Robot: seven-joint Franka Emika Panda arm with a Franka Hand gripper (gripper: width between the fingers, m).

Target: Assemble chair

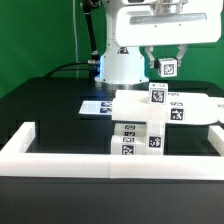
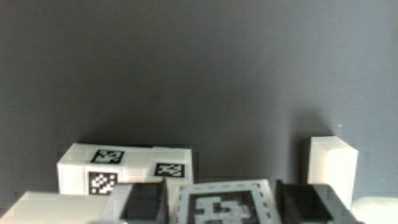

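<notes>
My gripper [image 1: 167, 66] is closed on a tagged white chair part [image 1: 167, 69], held above the partly built chair [image 1: 150, 118] on the surface [image 1: 50, 105].

The partly built chair [image 1: 150, 118] stands on the black tabletop [image 1: 50, 105], just behind the white rail at the front. It is white plastic in blocky pieces: a flat slab lying level on top, with square posts under it and short blocks stacked against them, each showing black-and-white square tags. One more small tagged piece [image 1: 167, 68] hangs above the chair, apart from it, clamped in the tool [image 1: 167, 64]. In the wrist view that tagged piece [image 2: 222, 205] fills the near edge, while a tagged white block [image 2: 121, 168] and an upright post [image 2: 331, 165], probably chair parts, stand beyond.
</notes>
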